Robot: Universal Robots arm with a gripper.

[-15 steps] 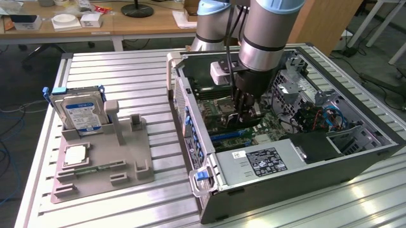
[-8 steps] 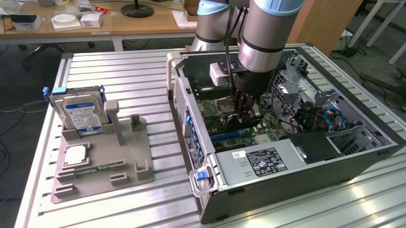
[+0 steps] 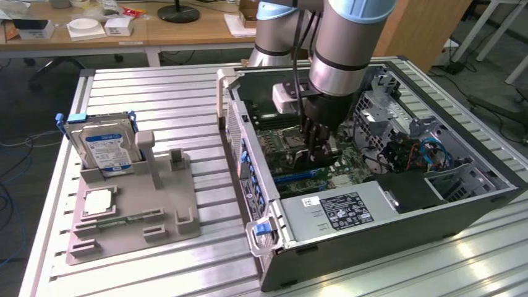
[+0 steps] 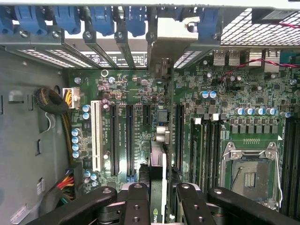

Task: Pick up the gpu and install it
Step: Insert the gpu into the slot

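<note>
Step in hand: installing; the pick-up is judged done, since the gpu is carried inside the computer case.
Gripper: the gripper is clenched on the gpu, which is seen edge-on between the fingers.
Where the gpu is: it is held upright over the motherboard, among the long black slots. Whether it is seated cannot be told.
What the move calls for: by judgement, the lower edge must be kept in line with one slot and pressed straight down, evenly, with no tilt.
Outside the case: the hard drive is stood in the grey holder on the exterior view's left.
</note>
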